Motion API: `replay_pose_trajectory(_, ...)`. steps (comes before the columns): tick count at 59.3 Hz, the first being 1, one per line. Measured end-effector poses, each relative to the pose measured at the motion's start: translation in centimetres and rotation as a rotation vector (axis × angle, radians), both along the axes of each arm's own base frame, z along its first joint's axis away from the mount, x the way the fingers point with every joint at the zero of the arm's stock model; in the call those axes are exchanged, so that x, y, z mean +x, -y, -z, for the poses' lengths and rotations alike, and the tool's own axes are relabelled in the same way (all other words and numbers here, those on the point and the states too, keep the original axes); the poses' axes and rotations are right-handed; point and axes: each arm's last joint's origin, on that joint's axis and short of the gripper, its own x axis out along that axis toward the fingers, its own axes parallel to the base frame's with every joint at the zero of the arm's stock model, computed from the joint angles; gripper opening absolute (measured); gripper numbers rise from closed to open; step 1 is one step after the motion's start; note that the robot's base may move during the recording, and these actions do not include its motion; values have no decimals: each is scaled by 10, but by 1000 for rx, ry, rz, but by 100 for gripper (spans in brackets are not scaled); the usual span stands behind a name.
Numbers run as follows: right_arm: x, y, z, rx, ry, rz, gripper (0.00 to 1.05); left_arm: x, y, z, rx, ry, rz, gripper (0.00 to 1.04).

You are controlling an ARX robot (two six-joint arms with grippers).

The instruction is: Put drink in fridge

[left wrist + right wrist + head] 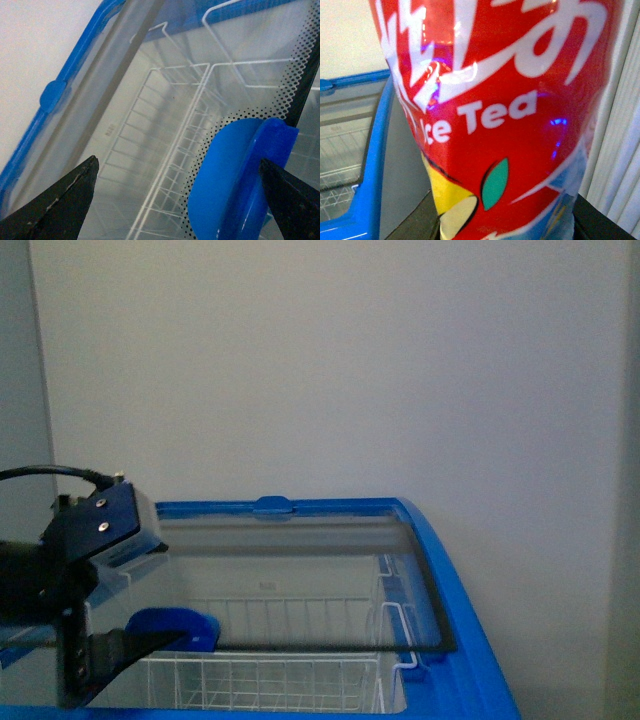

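as the lid handle [235, 170] lies between the spread jaws of your left gripper [177, 165], that arm is nearer; your right gripper [507, 222] clamps the drink [490, 100] beside the fridge [370, 175].

left end effector [177, 161]: jaws apart | right end effector [507, 222]: gripping drink [495, 100]

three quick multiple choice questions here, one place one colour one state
1. Where is the blue lid handle? A in a basket; B on the wall; C between the left end effector's fingers.
2. The drink's label is mainly: A green; B red; C black.
3. The left end effector is: A open; B shut on the handle; C shut on the drink.
Answers: C, a finger shows either side of it; B, red fills the right wrist view; A, its fingers stand apart.
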Motion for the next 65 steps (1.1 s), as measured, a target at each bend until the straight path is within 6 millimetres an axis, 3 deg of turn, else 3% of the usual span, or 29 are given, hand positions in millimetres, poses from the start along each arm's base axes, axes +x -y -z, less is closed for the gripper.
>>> replay_pose_trajectory(11, 0, 0, 0, 0, 0, 2, 40, 59, 17, -17, 25, 95, -29, 97)
replay_pose_trajectory(30, 0, 0, 0, 0, 0, 3, 40, 106, 28, -26, 12, 236, -138, 97)
replay_pose_trajectory(38, 0, 0, 0, 0, 0, 2, 40, 108, 27, -32, -76, 320, -255, 97)
replay_pose_trajectory(44, 0, 0, 0, 0, 0, 3, 40, 90, 23, -35, -172, 269, -327, 97)
replay_pose_trajectory(50, 0, 0, 0, 0, 0, 2, 40, 52, 13, -37, -299, 150, -439, 97)
replay_pose_trajectory(58, 0, 0, 0, 0, 0, 3, 40, -36, -10, -39, -559, -163, -575, 97)
replay_pose_trajectory(65, 0, 0, 0, 0, 0, 2, 40, -98, -21, -39, -710, -281, -615, 97)
